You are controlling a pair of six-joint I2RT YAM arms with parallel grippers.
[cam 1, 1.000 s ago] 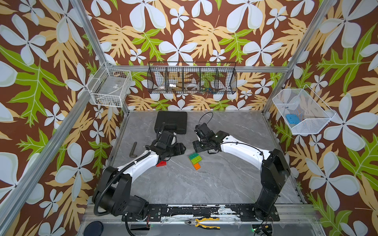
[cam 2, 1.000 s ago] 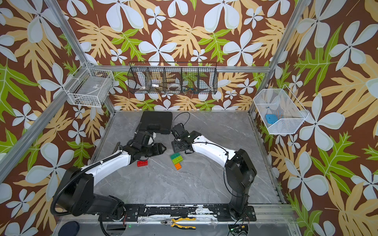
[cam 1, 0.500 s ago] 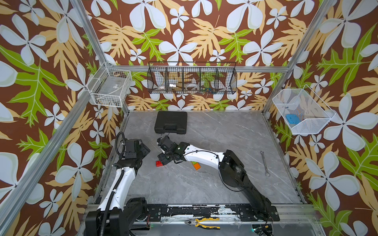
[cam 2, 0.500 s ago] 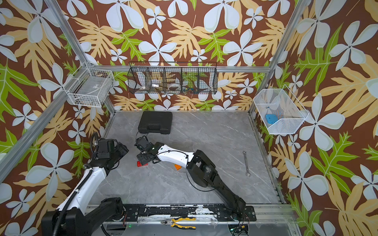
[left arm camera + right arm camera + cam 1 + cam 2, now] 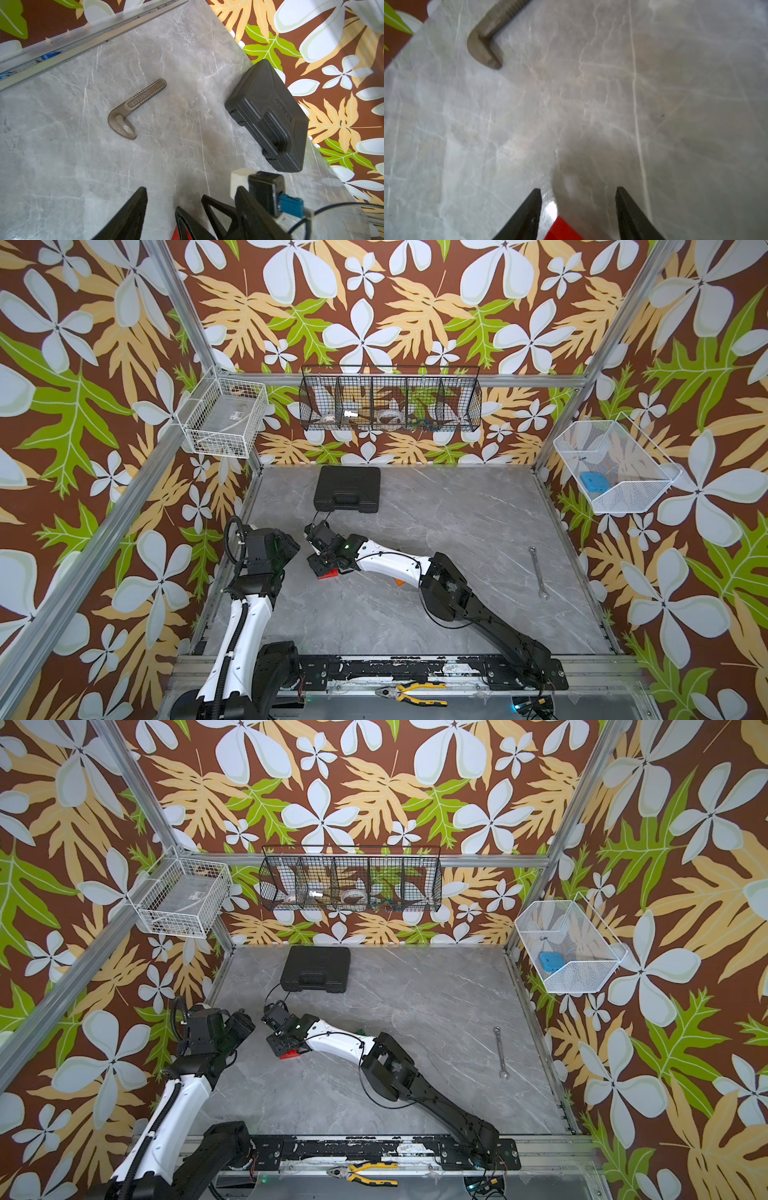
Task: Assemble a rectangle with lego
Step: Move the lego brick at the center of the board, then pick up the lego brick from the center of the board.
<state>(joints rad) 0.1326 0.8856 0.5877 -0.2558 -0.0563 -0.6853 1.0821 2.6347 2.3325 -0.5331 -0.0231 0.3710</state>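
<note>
Item, right gripper (image 5: 578, 188): reaching far across and low over the table (image 5: 457, 531). Its jaws are spread and straddle the red brick (image 5: 563, 229). Nothing is pinched yet, and a gap shows on at least one side.

Item, red brick: flat on the table toward the left edge, about halfway from front to back. It is well short of the black tool case (image 5: 347, 488) at the back edge.

Item, left gripper (image 5: 243, 1025): raised by the left edge with jaws apart and empty, near the right gripper but not touching it.

Item, orange brick (image 5: 398, 581): only a corner peeps from under the right forearm, nearer the table's middle. The other bricks I cannot make out.

Item, sundries: a pipe-wrench jaw (image 5: 133, 106) lies by the left edge and a spanner (image 5: 537, 572) by the right edge. Neither is in the way.

Handling note, as I judge it: centre the brick between the jaws before closing, since it looks to sit off toward one of them. Go low enough to grip the walls rather than the studs, and close squarely so it does not twist. Then lift straight up before swinging back toward the orange brick.
</note>
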